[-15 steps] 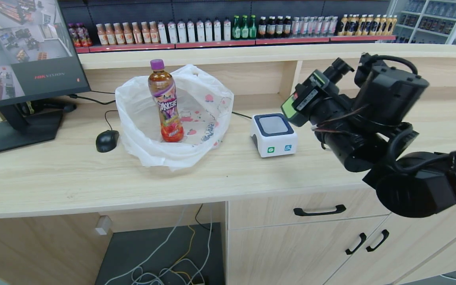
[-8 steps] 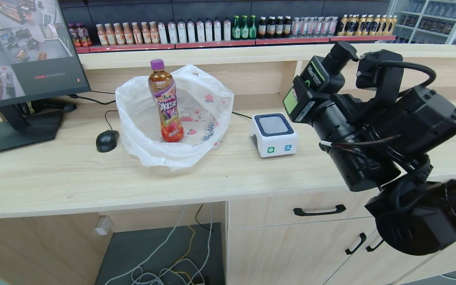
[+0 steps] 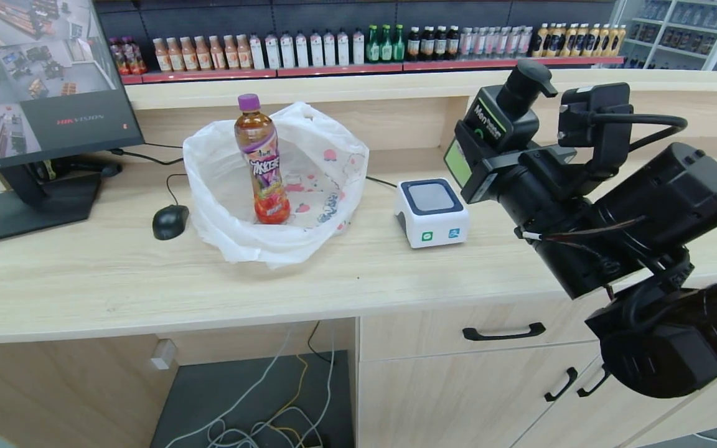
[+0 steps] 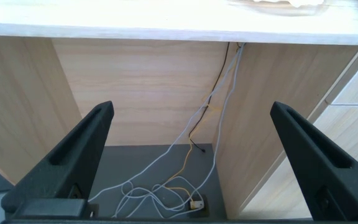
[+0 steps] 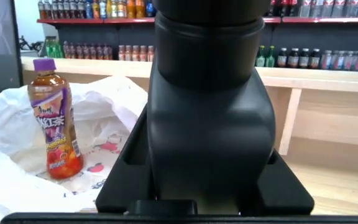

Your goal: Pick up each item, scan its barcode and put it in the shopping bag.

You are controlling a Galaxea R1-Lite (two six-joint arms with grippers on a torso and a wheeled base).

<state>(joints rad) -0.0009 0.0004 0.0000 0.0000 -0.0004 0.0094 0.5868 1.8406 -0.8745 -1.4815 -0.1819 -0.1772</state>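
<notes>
My right gripper (image 3: 500,167) is shut on a black pump bottle (image 3: 494,127) with a green label, held tilted in the air to the right of and above the white barcode scanner (image 3: 431,213) on the counter. In the right wrist view the black pump bottle (image 5: 210,106) stands between my right gripper's (image 5: 207,190) fingers. A tea bottle with a purple cap (image 3: 261,160) stands upright inside the white shopping bag (image 3: 333,149), left of the scanner; both the tea bottle (image 5: 55,127) and bag (image 5: 120,99) also lie beyond the held bottle. My left gripper (image 4: 191,118) is open in front of the counter, above the height of its top.
A monitor (image 3: 35,81) and a black mouse (image 3: 170,221) sit at the counter's left. A raised wooden ledge (image 3: 396,84) runs behind the bag and scanner. Drawers (image 3: 501,333) and loose cables (image 3: 271,410) lie under the counter.
My right arm has turned and lifted the black pump bottle, so its pump head now points up and its label faces left. The bag, tea bottle and scanner have stayed put.
</notes>
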